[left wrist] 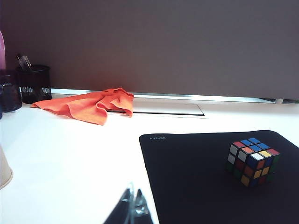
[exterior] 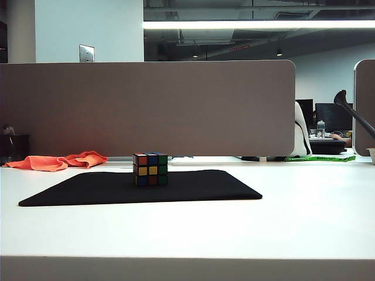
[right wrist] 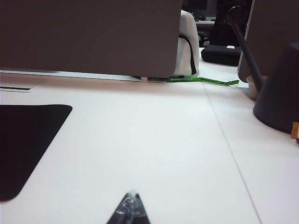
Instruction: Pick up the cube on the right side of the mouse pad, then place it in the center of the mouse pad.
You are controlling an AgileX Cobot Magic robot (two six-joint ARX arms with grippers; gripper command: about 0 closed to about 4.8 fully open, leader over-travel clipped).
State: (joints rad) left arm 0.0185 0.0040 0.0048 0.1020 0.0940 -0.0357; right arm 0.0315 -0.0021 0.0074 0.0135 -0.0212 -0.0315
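Looks nearer the closed left gripper (left wrist: 133,210) than the closed right gripper (right wrist: 129,210), with the cube (exterior: 150,169) sitting mid mouse pad (exterior: 205,185), ahead of both.

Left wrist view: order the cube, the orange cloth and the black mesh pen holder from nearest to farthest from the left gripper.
From the left gripper, fingers shut, well above the white table just off the mouse pad:
1. The cube, on the mouse pad, off to one side.
2. The orange cloth, farther back on the table, toward the divider.
3. The black mesh pen holder, by the divider, beyond the cloth's far end.
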